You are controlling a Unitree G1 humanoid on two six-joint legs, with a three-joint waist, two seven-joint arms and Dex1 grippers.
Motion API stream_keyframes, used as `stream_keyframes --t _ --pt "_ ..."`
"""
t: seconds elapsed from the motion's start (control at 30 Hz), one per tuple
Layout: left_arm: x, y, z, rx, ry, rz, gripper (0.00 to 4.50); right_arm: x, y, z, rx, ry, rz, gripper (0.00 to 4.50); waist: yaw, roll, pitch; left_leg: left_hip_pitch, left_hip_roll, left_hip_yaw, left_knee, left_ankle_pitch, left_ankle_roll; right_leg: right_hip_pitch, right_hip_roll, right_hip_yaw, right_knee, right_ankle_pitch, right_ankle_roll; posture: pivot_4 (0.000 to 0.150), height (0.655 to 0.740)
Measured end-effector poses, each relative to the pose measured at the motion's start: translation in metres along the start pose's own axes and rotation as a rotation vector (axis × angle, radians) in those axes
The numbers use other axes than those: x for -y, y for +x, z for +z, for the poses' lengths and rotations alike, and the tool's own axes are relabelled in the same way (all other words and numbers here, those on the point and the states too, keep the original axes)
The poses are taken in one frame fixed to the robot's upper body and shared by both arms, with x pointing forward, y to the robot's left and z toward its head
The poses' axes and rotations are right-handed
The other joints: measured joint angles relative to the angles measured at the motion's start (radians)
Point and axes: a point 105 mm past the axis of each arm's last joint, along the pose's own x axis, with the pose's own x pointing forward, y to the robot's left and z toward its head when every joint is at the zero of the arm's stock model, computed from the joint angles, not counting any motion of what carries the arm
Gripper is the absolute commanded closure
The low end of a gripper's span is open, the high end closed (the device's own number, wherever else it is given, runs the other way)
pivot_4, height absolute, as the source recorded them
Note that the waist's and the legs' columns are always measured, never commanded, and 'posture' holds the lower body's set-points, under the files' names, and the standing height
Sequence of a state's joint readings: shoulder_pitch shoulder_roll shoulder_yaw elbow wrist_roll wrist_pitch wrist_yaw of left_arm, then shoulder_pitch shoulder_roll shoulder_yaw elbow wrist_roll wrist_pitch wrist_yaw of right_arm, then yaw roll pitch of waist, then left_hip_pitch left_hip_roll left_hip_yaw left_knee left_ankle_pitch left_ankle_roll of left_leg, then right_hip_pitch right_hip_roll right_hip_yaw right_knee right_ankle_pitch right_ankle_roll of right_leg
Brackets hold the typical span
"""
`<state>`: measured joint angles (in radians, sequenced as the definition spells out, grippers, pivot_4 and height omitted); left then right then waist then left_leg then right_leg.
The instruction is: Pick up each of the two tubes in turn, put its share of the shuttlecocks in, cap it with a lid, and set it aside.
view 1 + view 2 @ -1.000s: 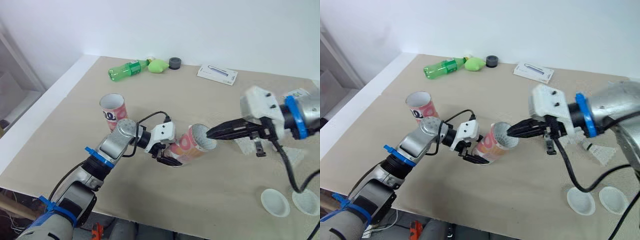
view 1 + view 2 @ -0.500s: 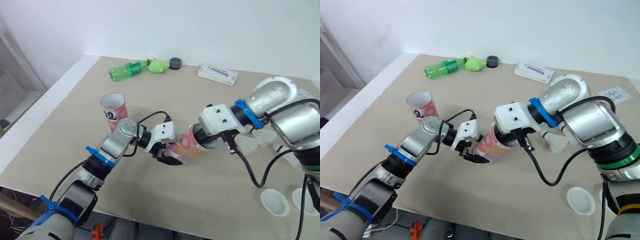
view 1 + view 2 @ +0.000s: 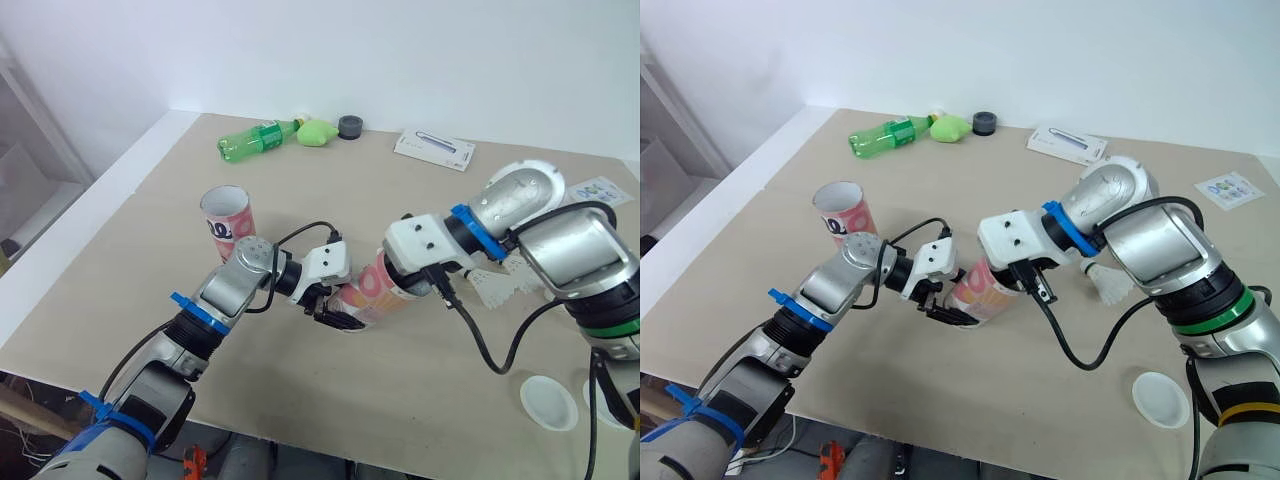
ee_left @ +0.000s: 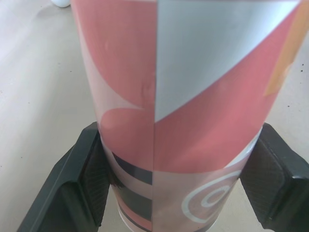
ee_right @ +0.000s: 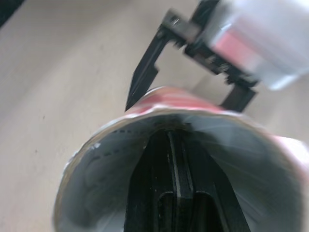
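The tilted tube (image 4: 183,96) shows salmon-pink curves, a silver-grey wedge, an orange patch and white rings over dark bands! The upright tube (image 3: 228,222) wears red and white with black lettering. There's a green bottle (image 3: 250,141), a white shuttlecock (image 3: 505,285) and a white lid (image 3: 548,402) on the beige worktop (image 3: 420,200).

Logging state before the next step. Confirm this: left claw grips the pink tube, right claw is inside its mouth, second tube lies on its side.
Not quite: the second tube stands upright, open end up, as the left eye view shows. The rest holds: the left claw grips the pink tube, and the right claw is inside its mouth.
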<state>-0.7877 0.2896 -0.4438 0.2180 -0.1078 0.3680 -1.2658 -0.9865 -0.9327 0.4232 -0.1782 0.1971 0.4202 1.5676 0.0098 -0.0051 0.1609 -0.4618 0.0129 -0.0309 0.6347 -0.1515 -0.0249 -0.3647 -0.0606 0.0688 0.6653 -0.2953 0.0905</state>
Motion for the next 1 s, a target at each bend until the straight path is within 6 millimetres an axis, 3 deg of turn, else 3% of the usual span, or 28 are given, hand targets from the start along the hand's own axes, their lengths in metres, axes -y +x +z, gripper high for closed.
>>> stream_keyframes --t 0.07,0.37,0.7,0.83,1.0 --pt "0.0 0.0 0.0 0.0 -0.001 0.001 1.19 0.003 -0.014 0.003 0.011 0.01 -0.041 4.45 0.0 0.0 0.0 0.0 0.0 0.0 0.0 0.0 0.0 -0.001 0.0 0.0 0.0 0.0 0.0 0.15 0.7294" --pt "-0.001 0.001 -0.001 0.009 -0.003 -0.002 1.19 0.0 -0.025 0.004 0.031 0.048 -0.062 4.45 0.001 0.0 0.0 0.0 0.0 0.0 0.0 0.0 0.0 -0.001 0.0 0.0 0.0 0.0 0.0 0.15 0.7294" --pt "0.0 0.003 0.0 0.062 0.005 0.008 1.19 -0.017 -0.069 0.006 0.131 0.189 -0.208 4.45 0.001 0.0 0.0 -0.001 0.0 0.0 -0.001 0.001 0.0 0.0 0.0 0.0 0.0 -0.001 -0.001 0.15 0.7294" --pt "0.01 0.014 0.002 0.161 -0.008 -0.034 1.19 -0.027 -0.087 -0.004 0.216 0.361 -0.368 4.45 0.0 -0.001 0.001 -0.001 0.0 0.001 -0.002 0.001 0.0 -0.002 0.0 0.001 0.0 -0.001 -0.002 0.15 0.7294" --pt "0.017 0.022 0.001 0.247 -0.039 -0.062 1.19 -0.043 -0.1 -0.025 0.203 0.506 -0.493 4.45 -0.002 -0.001 0.001 -0.002 0.001 0.001 -0.004 0.001 0.0 -0.004 0.001 0.001 0.002 -0.001 -0.003 0.15 0.7294"
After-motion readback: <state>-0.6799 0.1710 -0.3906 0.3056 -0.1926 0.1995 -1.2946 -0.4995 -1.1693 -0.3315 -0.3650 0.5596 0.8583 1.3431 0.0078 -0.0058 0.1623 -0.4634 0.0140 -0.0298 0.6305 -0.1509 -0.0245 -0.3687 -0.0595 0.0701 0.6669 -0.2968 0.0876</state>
